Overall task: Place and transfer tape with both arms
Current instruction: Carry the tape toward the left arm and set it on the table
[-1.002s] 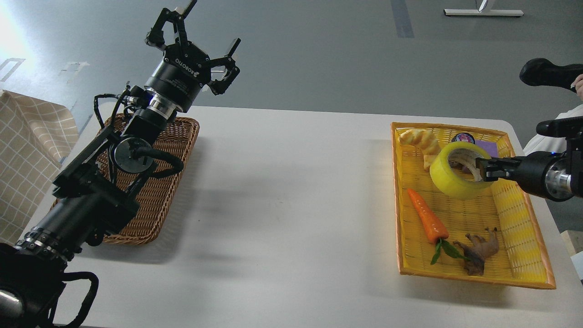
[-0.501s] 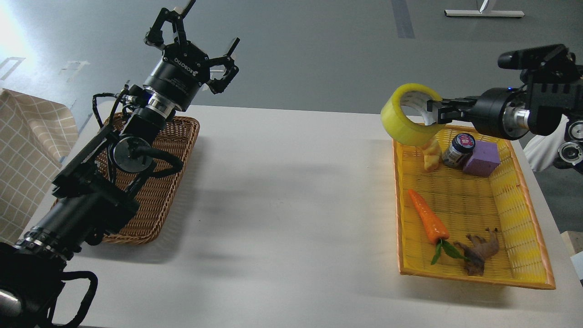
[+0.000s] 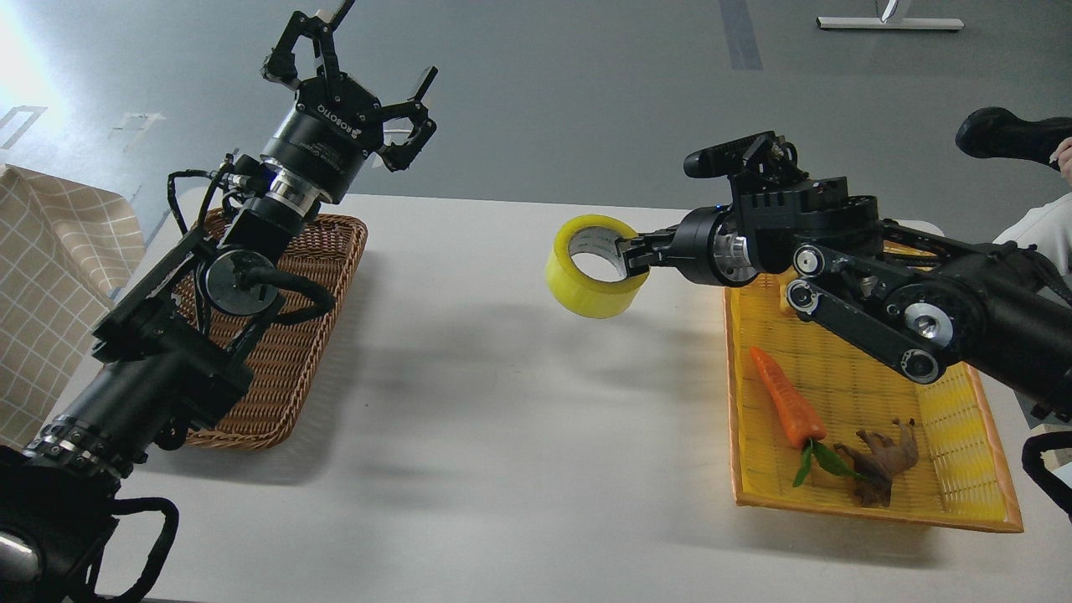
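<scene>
Since a second ago, the right gripper (image 3: 630,254) has lifted the tape (image 3: 596,266) out of the yellow basket (image 3: 955,435) and swung it leftward; the roll now hangs in the air over the white table (image 3: 502,402), just past the basket's left rim. Its fingers pinch the roll's wall at about 3 o'clock, one inside the pale core, one outside. The left gripper (image 3: 356,79) has barely shifted: it stands raised above the wicker basket (image 3: 301,335), at 10 o'clock from the tape and well apart, fingers spread wide and holding nothing.

I judge the carry toward the table's middle to be the step in hand. Done well, it keeps the roll level and the grip firm, and sets the roll down flat within the left arm's reach before letting go. The carrot (image 3: 785,400) and brown toy animal (image 3: 881,461) lie undisturbed in the yellow basket.
</scene>
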Controlling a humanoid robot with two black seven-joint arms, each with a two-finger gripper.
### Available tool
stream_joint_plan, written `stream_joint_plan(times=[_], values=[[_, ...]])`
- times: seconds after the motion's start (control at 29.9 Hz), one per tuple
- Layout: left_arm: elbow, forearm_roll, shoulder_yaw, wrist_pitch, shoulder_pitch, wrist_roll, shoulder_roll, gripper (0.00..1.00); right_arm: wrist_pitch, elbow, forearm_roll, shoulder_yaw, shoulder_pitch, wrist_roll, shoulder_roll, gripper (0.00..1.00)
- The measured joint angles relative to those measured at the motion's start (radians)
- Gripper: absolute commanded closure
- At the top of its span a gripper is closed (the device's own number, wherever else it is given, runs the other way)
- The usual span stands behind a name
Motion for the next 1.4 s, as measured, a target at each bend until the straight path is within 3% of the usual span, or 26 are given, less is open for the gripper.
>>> stream_joint_plan(times=[0.37,1.4], values=[[0.000,0.000,-0.003,0.000,0.000,-0.002,0.000,0.02,0.000,-0.077,-0.063,-0.071,0.029,0.000,0.145,1.00],[-0.004,0.000,-0.005,0.000,0.002,-0.003,0.000,0.02,0.000,-0.141,-0.126,-0.105,-0.025,-0.002,0.219,1.00]])
